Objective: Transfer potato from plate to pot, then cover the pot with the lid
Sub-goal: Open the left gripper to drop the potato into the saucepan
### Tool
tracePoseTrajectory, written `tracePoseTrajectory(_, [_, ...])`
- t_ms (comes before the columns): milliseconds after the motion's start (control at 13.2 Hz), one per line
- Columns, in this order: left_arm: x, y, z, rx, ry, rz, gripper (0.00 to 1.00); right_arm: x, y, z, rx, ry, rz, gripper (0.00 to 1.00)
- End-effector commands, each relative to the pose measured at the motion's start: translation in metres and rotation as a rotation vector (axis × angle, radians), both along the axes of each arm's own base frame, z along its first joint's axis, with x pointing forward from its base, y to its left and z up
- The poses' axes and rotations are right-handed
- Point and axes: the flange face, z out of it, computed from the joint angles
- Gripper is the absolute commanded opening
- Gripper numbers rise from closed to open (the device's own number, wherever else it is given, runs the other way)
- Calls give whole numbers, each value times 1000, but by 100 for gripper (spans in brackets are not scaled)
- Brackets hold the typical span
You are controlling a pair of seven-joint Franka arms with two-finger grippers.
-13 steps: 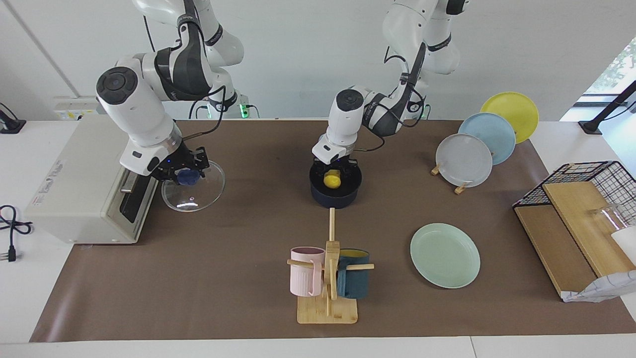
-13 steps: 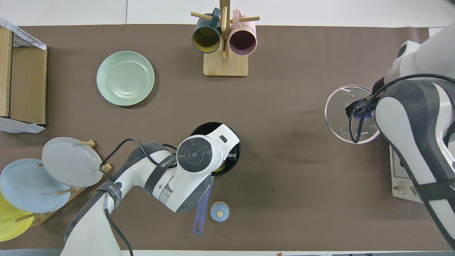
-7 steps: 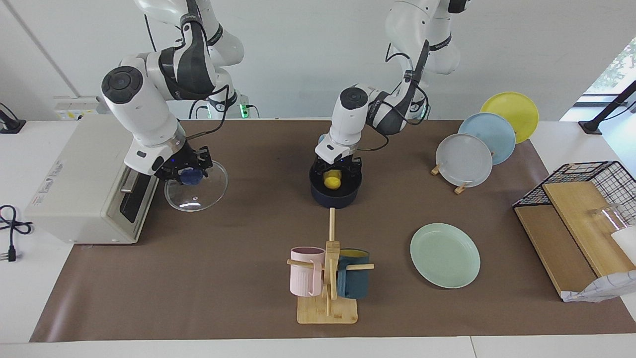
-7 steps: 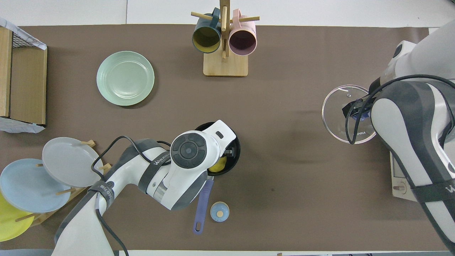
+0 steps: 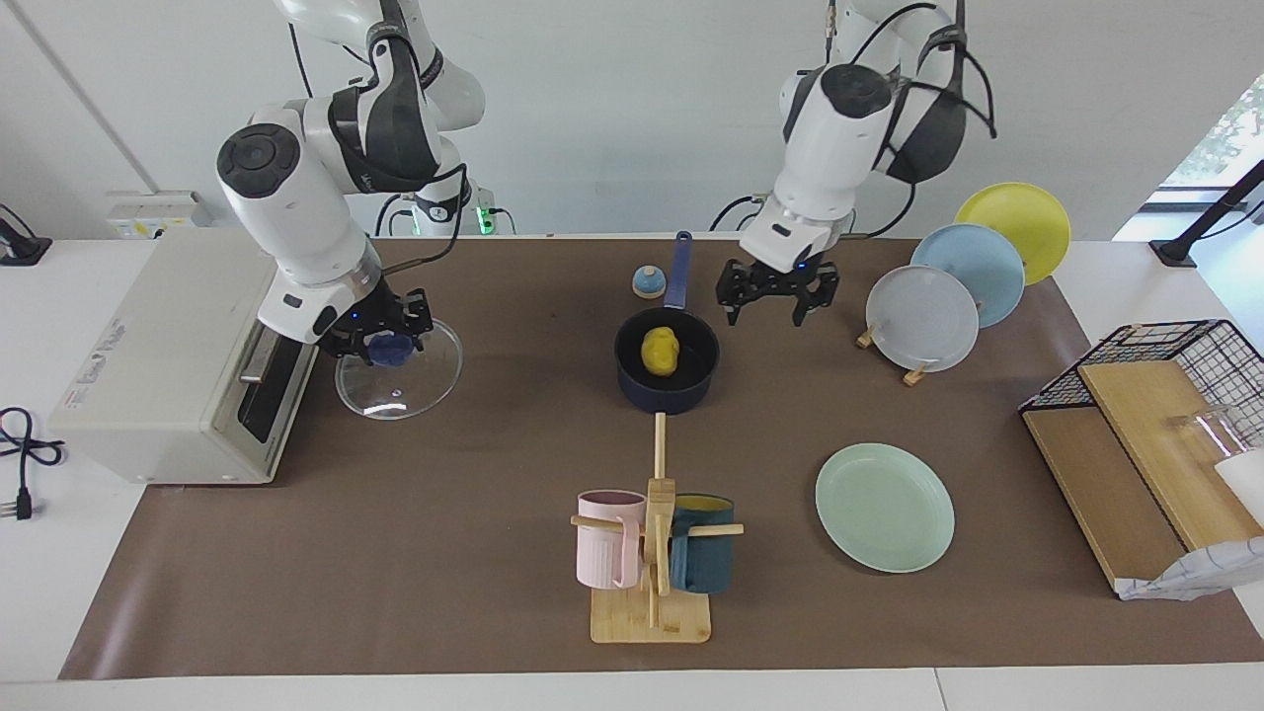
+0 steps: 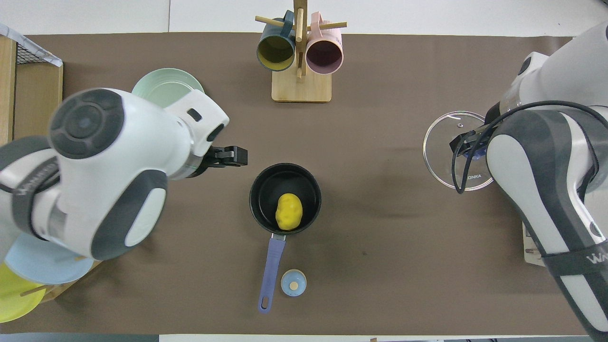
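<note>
**Now that the potato is dropped, the lid comes next**

Facing view: while the potato point(image 5: 661, 350) lies loose in the pot point(image 5: 667, 361), you see the left claw point(image 5: 777, 292) up in the air with its fingers spread and nothing between them, over the bare table between the pot and the rack of plates point(image 5: 923, 318). A second ago it was down inside the pot around the potato, so the release is done and the arm has pulled clear. The right claw point(image 5: 380, 339) is clamped on the blue knob of the lid point(image 5: 399, 372), toward the right arm's end of the table beside the toaster oven point(image 5: 163, 357); the lid has crept a little toward the pot.

Overhead view: you find the potato point(image 6: 289, 211) alone in the pot point(image 6: 285, 197), the green plate point(image 6: 164, 88) bare and partly covered by the left arm. The lid point(image 6: 449, 149) is well apart from the pot. Judge the first half finished; carrying the lid over remains.
</note>
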Motion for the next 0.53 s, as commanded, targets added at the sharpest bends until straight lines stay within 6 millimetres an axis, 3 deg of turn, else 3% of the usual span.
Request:
tracePoseTrajectory(0, [20,60,45,21,16,-21,100,-9,88,13,9,-73,-56,0])
tracePoseTrajectory(152, [26,108,64,37,38,-47,100,-29,164,18,7,-79,-124,0])
tracePoseTrajectory(227, [27,124,69,42,52,-61,100,-37,192,13,3,-78,-155,0])
tracePoseTrajectory(455, [20,147,88,88,93,-47,100,-59,256,-2,19,-100,-196,0])
